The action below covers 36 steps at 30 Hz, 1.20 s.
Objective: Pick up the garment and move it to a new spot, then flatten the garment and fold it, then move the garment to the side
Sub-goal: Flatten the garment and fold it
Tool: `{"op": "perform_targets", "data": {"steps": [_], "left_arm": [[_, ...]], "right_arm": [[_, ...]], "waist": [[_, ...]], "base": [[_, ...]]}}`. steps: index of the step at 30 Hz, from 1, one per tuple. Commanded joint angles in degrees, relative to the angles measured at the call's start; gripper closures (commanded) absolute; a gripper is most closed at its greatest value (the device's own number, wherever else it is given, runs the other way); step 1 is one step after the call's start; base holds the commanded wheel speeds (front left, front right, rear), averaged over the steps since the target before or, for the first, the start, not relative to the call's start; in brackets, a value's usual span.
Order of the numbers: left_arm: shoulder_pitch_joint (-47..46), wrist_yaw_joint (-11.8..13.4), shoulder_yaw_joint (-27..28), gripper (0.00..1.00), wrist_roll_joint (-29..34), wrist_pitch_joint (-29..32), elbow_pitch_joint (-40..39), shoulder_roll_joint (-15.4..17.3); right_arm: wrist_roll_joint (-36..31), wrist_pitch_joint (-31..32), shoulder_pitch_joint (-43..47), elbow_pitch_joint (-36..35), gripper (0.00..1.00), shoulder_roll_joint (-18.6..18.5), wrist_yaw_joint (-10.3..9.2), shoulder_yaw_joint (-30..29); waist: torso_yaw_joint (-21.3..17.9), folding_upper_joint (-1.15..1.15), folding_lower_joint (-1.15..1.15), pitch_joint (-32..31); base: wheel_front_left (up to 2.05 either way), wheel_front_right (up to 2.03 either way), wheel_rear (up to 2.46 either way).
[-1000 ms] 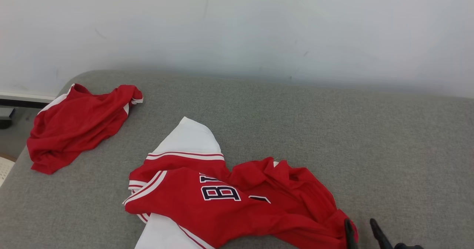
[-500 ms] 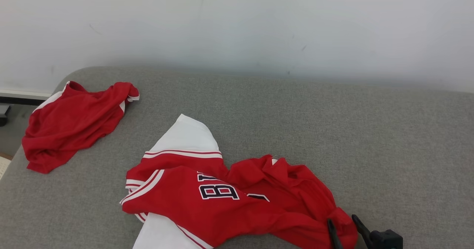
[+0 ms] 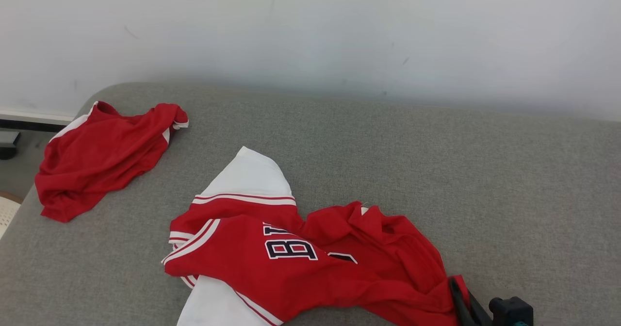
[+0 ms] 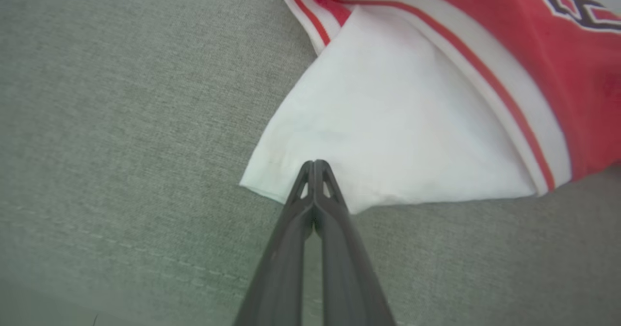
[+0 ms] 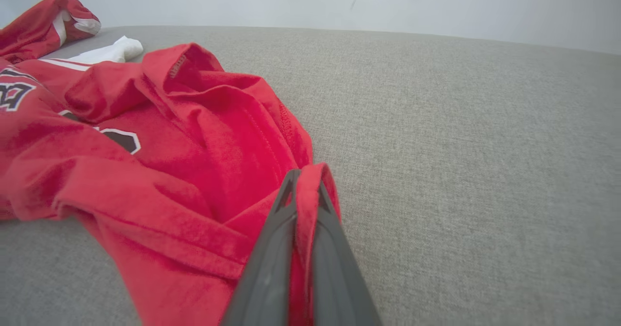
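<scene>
Head view is showing two garments lying on the grey cushion [image 3: 436, 171]: a lettered red-and-white jersey [image 3: 301, 268] at the near middle and a second red garment [image 3: 102, 156] crumpled at the far left. Two grippers are working the jersey. The right gripper [image 5: 305, 180], apart a second ago, is now clamping the jersey's red hem. The left gripper [image 4: 315, 163] is resting pressed together on the white sleeve corner.

Light is bright, soft and even. A dim shadow band lies where the wall [image 3: 310, 35] meets the cushion [image 3: 436, 146]. Both wrist views are slightly soft.
</scene>
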Motion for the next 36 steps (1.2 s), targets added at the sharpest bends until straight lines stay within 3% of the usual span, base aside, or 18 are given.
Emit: {"op": "perform_targets", "data": {"steps": [1, 11, 18, 27, 28, 29, 30, 31, 32, 33, 36], "left_arm": [[-0.13, 0.01, 0.29, 1.0, -0.03, -0.48, -0.05, 0.18], [-3.59, -0.61, 0.16, 1.0, 0.57, -0.45, -3.92, 2.1], [-13.91, -1.71, -2.11, 1.0, 1.61, 3.71, -7.92, 5.05], [-22.31, -2.53, -2.25, 1.0, -0.26, 5.92, -8.28, 9.13], [-22.39, -2.57, -2.37, 1.0, -0.27, 5.7, -7.92, 9.36], [-22.29, -2.56, -2.34, 1.0, -0.3, 5.38, -7.56, 9.53], [-22.05, -2.47, -2.1, 1.0, -0.58, 4.92, -7.16, 9.41], [-21.68, -2.43, -2.02, 0.81, -0.7, 4.4, -6.89, 9.21], [-21.21, -2.43, -2.14, 0.19, -0.66, 3.95, -6.58, 9.12], [-20.64, -2.29, -2.23, 0.0, -0.53, 3.45, -6.25, 9.09], [-18.33, -1.68, -2.15, 0.0, -0.88, 2.28, -5.87, 8.45]], "right_arm": [[0.38, -0.07, 0.87, -0.86, 1.0, 0.34, 0.19, -0.31], [5.59, 0.26, -2.03, -0.06, 1.0, 0.2, 0.19, 1.39], [9.1, 3.48, -12.21, 2.71, 1.0, -2.27, 0.19, 4.99], [13.79, 2.82, -21.65, 8.32, 1.0, -5.16, 0.19, 6.81], [14.02, 2.57, -21.86, 9.33, 0.76, -5.46, 0.19, 6.91], [14.25, 2.36, -21.96, 10.34, 0.18, -5.51, 0.2, 7.04], [14.56, 2.16, -21.97, 11.18, 0.0, -5.46, 0.2, 7.21], [14.7, 1.8, -21.92, 11.85, 0.0, -5.45, 0.2, 7.43], [14.83, 1.54, -21.53, 12.61, 0.0, -5.43, 0.19, 7.68], [15.06, 1.32, -20.98, 13.23, 0.0, -5.41, 0.19, 7.95], [16.25, 0.81, -18.95, 14.43, 0.0, -4.94, 0.2, 8.14]], "waist": [[-0.41, 0.0, 0.0, -0.18], [-1.57, 0.0, 0.0, -0.71], [-2.9, 0.0, 0.0, 1.69], [-2.76, 0.0, 0.0, 5.78], [-2.53, 0.0, 0.0, 5.84], [-2.4, 0.0, 0.0, 5.8], [-2.27, 0.0, 0.0, 5.67], [-2.2, 0.0, 0.0, 5.48], [-2.15, 0.0, 0.0, 5.18], [-2.14, 0.0, 0.0, 4.77], [-2.22, 0.0, 0.0, 3.27]], "base": [[0.0, 0.0, 0.0], [0.0, 0.0, 0.0], [0.0, 0.0, 0.0], [0.0, 0.0, 0.0], [0.0, 0.0, 0.0], [0.0, 0.0, 0.0], [0.0, 0.0, 0.0], [0.0, 0.0, 0.0], [0.0, 0.0, 0.0], [0.0, 0.0, 0.0], [0.0, 0.0, 0.0]]}}
